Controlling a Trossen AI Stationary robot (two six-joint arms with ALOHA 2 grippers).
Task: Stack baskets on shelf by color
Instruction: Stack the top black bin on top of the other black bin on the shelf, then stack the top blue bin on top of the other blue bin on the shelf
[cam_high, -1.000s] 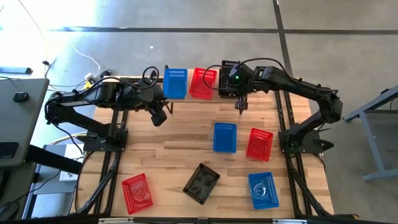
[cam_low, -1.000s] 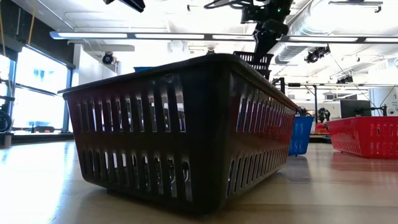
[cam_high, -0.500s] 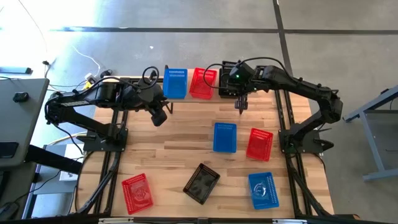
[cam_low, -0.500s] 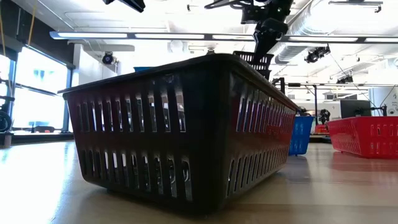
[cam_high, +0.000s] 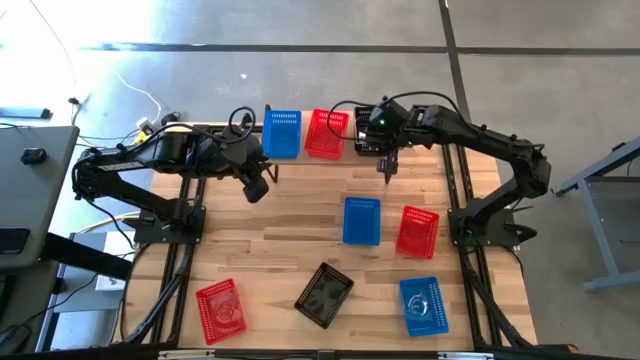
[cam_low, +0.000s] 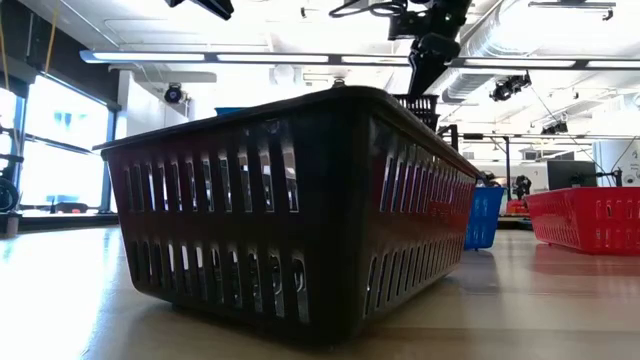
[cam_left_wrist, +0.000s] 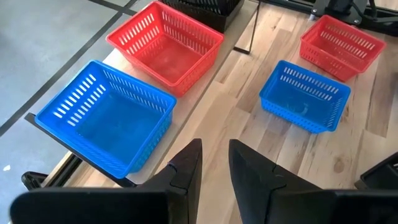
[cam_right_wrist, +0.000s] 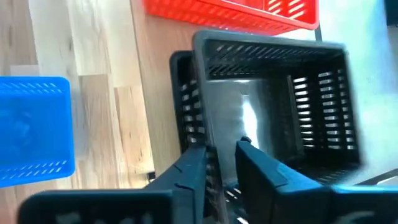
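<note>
The shelf runs along the table's far edge and carries a blue basket and a red basket. My right gripper is over the shelf's right end, letting go of a black basket. A second black basket shows just below and beside it. In the low view the released basket peeks over the near black basket's rim. My left gripper hovers open over the table, on the near side of the blue basket, touching nothing. My right gripper is opening around the black basket's near end wall, one finger inside the basket and one outside. The fingers come from above, pointing down. The basket is let go under them, offset over the second black basket; whether the two touch I cannot tell.
On the tabletop lie a blue basket, a red one, another blue, a black one and a red one. Bare wood lies between the shelf and these. The black basket fills the low view.
My right gripper has let the black basket down a little toward the shelf; in the low view it sits lower above the near basket's rim than a second ago. The left arm has kept still.
</note>
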